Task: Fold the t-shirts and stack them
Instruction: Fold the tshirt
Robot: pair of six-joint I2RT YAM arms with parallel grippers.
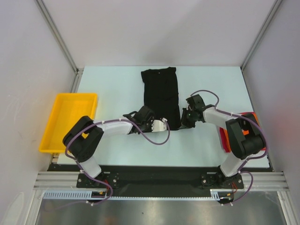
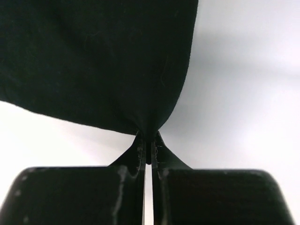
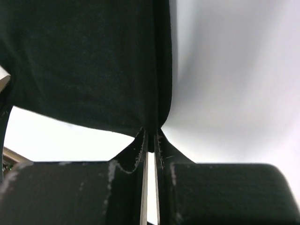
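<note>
A pale surface (image 1: 117,84) sits inside white panels with metal corner posts. A yellow tray (image 1: 70,117) lies at its edge, well out to the left of the left jaws. The black shirt (image 1: 161,93), plain and folded into a long narrow strip, runs from between the two sets of jaws towards the far side. Each set is pinched tight on a near corner of it, the cloth gathering into the grip. Orange-red shirts (image 1: 224,138) lie beyond the right jaws, partly hidden by the right arm.
</note>
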